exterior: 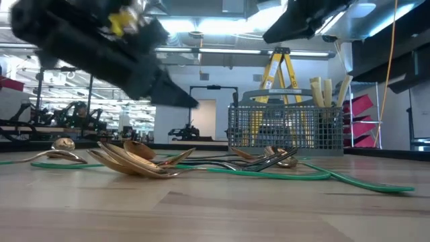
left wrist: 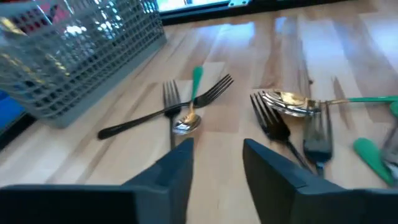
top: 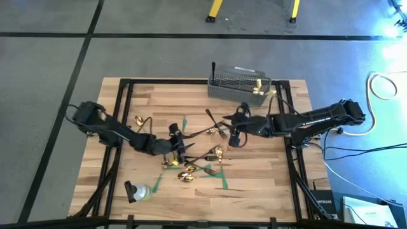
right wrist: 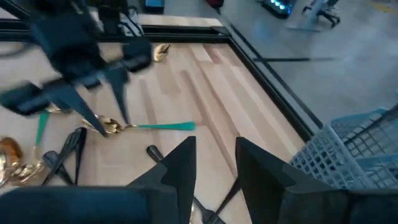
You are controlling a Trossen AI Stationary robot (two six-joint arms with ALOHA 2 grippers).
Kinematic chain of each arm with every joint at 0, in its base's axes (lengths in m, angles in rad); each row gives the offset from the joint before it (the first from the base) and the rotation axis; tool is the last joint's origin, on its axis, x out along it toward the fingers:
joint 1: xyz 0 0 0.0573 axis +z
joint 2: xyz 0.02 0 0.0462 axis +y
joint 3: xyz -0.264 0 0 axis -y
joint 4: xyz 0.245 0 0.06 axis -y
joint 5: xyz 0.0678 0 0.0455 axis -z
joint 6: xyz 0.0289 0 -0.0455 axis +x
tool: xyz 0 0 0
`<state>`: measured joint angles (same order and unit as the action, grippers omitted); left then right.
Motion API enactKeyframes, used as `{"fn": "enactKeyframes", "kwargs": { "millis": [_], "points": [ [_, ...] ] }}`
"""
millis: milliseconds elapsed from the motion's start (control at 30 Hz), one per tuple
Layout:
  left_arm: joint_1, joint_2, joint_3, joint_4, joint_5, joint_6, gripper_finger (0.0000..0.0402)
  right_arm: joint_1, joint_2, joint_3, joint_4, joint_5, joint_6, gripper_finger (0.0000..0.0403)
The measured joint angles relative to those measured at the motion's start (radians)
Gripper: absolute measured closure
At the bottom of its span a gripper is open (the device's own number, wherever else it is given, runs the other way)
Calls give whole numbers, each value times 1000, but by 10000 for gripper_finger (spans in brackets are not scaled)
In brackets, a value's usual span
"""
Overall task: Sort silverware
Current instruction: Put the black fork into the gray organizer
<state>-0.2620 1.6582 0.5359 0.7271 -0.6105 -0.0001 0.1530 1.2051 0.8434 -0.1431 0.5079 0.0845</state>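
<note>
Shiny gold spoons, dark forks, mesh basket.

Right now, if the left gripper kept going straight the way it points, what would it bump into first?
Probably the small gold spoon lying just ahead of the left gripper, with two dark forks crossed beside it. The mesh basket sits farther on and off to one side. Depth is hard to judge here.

Silverware: gold spoons and dark forks, lying flat, scattered mid-table; cream-handled knives upright in basket at 1 o'clock.
</note>
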Motion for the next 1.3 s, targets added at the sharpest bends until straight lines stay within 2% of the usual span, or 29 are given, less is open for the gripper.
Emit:
{"fn": "enactKeyframes", "kwargs": {
  "millis": [100,200,400,533,700,1000,1200,1300],
  "points": [
    [49,101,51,30,8,1,240,33,0,-22,15,48,23,308],
    [101,183,114,30,9,-21,223,60,4,-23,13,52,43,308],
    [170,291,218,-20,52,-19,218,105,4,-23,14,69,45,308],
    [187,301,228,-80,63,-21,218,118,4,-23,13,70,52,308],
    [187,296,227,-120,153,-21,218,124,5,-23,7,70,68,308],
    [268,294,235,-109,158,-26,218,124,5,-23,14,70,77,308],
    [328,298,235,-107,299,-12,218,124,5,-23,6,66,77,308],
    [331,308,236,-105,313,12,218,124,5,-23,6,66,77,308]
  ]
}}
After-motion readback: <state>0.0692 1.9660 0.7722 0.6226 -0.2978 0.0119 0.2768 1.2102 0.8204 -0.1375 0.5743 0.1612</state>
